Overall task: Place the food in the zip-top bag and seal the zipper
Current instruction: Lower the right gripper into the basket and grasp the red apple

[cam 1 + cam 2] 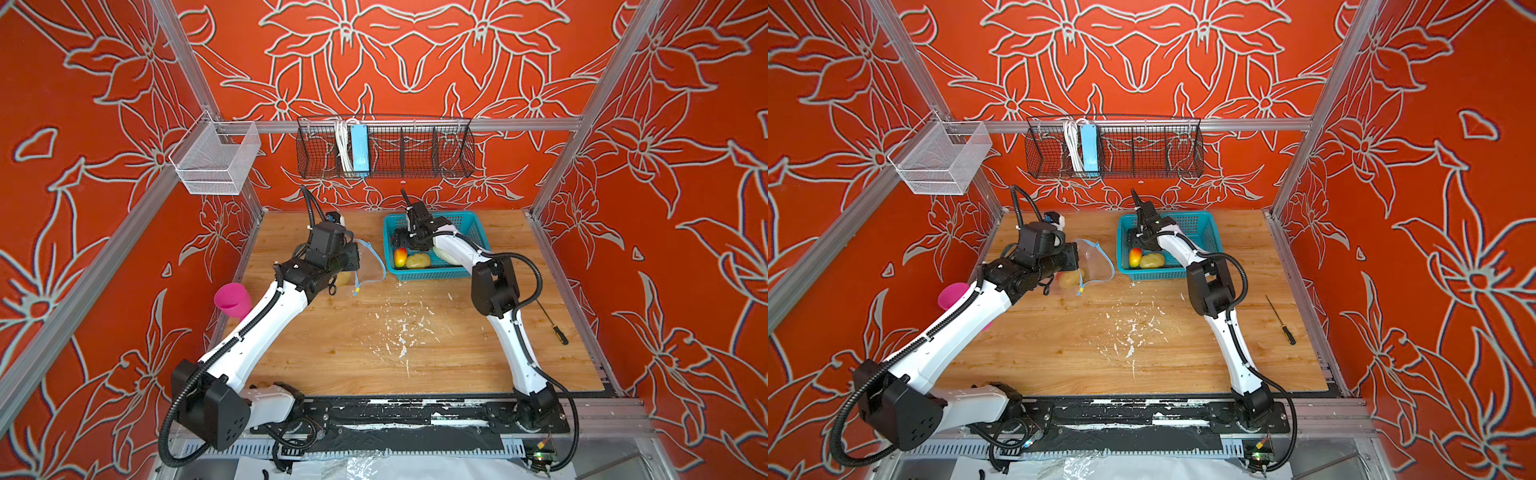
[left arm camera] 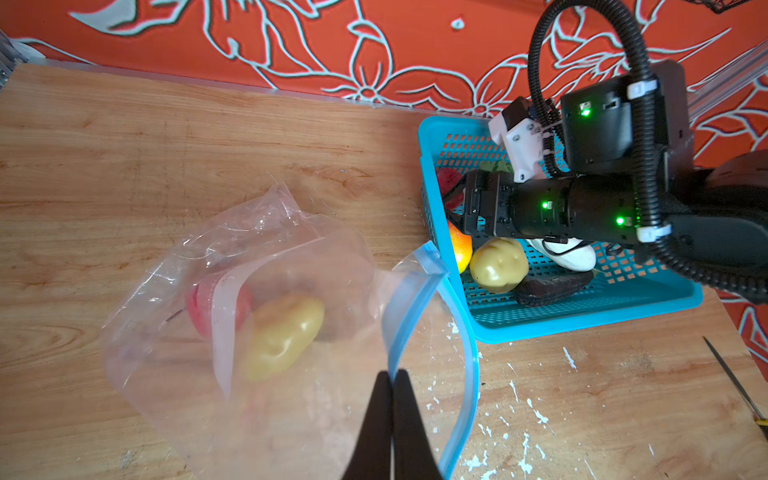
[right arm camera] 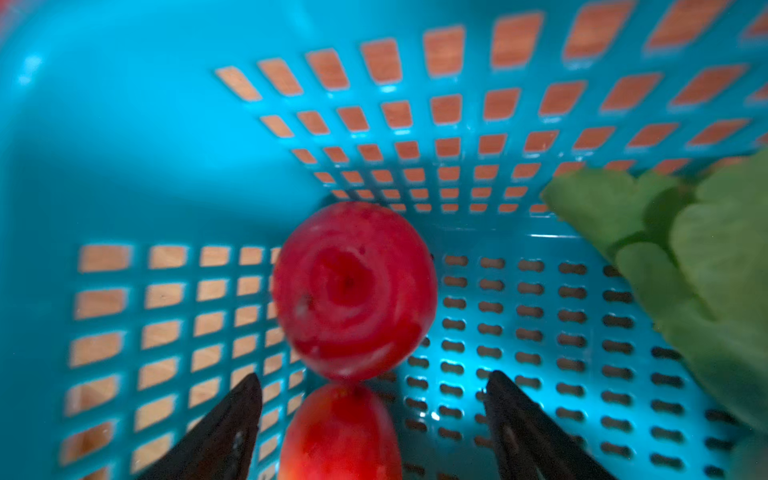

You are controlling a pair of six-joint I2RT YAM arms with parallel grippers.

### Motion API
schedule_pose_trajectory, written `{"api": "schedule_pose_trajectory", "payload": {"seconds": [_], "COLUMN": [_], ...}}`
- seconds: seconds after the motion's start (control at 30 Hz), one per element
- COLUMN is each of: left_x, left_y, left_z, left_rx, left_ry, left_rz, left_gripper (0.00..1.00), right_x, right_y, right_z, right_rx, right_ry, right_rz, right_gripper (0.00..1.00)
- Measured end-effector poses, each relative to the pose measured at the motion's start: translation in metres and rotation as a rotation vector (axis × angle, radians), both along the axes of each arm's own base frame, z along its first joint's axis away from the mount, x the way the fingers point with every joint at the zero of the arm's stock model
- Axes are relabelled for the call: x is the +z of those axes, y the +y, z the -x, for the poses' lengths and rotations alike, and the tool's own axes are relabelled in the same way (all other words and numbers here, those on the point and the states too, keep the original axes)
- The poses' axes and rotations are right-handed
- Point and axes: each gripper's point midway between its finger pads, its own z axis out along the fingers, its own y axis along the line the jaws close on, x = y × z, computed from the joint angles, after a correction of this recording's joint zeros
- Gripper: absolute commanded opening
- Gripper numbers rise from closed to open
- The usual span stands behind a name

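Note:
The clear zip-top bag (image 2: 257, 257) lies on the wooden table with its mouth held open. A red ball (image 2: 203, 307) and a yellow potato (image 2: 286, 336) sit inside it. My left gripper (image 2: 392, 374) is shut on the blue zipper (image 2: 465, 374) edge. My right gripper (image 3: 372, 376) is open, low inside the teal basket (image 1: 432, 272). The red-yellow mango (image 3: 340, 432) lies between its fingers without touching them, and a second red ball (image 3: 353, 291) is just beyond. A green leafy piece (image 3: 706, 257), another potato (image 1: 418, 261) and a white vegetable (image 2: 569, 255) also lie in the basket.
A dark lump (image 2: 552, 286) rests in the basket's near corner. A pink cup (image 1: 232, 300) stands at the table's left edge and a screwdriver (image 1: 552, 324) lies at the right. A black wire rack (image 1: 384, 147) and a white mesh bin (image 1: 216, 160) hang above.

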Motion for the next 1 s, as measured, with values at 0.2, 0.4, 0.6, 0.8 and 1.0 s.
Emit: {"api": "schedule_pose_trajectory", "payload": {"seconds": [0.2, 0.4, 0.6, 0.8, 1.0], "left_x": [0.000, 0.000, 0.000, 0.000, 0.000], "left_y": [0.000, 0.000, 0.000, 0.000, 0.000], "left_z": [0.000, 0.000, 0.000, 0.000, 0.000], "left_rx": [0.000, 0.000, 0.000, 0.000, 0.000], "left_ry": [0.000, 0.000, 0.000, 0.000, 0.000], "left_rz": [0.000, 0.000, 0.000, 0.000, 0.000], "left_gripper": [0.00, 0.00, 0.00, 0.00, 0.00], "right_x": [0.005, 0.008, -0.001, -0.008, -0.008], "right_y": [0.006, 0.011, 0.014, 0.015, 0.016], "right_z": [-0.006, -0.015, -0.020, -0.020, -0.021], "right_rx": [0.005, -0.002, -0.010, -0.014, -0.015], "right_ry": [-0.021, -0.042, -0.038, -0.021, -0.025], "right_rz": [-0.041, -0.079, -0.092, -0.103, -0.111], "right_gripper": [0.82, 0.82, 0.77, 0.68, 0.57]}}
